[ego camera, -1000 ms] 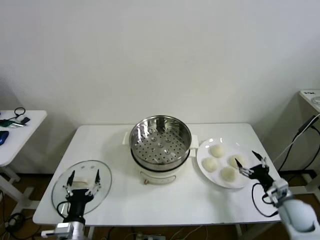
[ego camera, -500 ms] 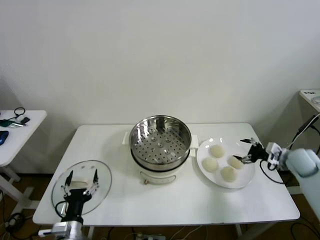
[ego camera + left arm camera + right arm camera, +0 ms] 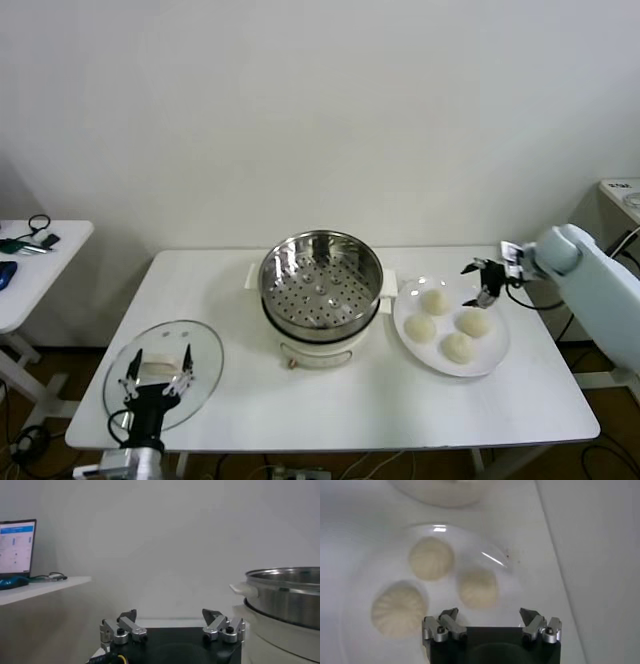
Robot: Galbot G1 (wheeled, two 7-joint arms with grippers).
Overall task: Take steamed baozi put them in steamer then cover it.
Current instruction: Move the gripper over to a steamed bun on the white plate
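Observation:
Several cream-white baozi [image 3: 434,301] lie on a white plate [image 3: 497,348] to the right of the steamer [image 3: 320,290], a shiny steel pot with a perforated floor and nothing in it. My right gripper [image 3: 480,281] hovers open above the plate's far right side. In the right wrist view, three baozi [image 3: 477,588] show beyond its open fingertips [image 3: 489,615], untouched. The cover [image 3: 203,352], a glass lid, lies flat at the front left. My left gripper [image 3: 157,372] stands open over its white handle. The left wrist view shows that gripper [image 3: 170,617] holding nothing, with the steamer [image 3: 285,590] to one side.
A side table [image 3: 30,262] with cables and small items stands to the left, and a laptop [image 3: 17,547] rests on it. Another table corner [image 3: 622,192] sits at far right. Bare tabletop [image 3: 330,400] lies in front of the steamer.
My right arm has swung from the table's front right corner up and back to the far right side of the plate. The left gripper has sunk slightly over the lid.

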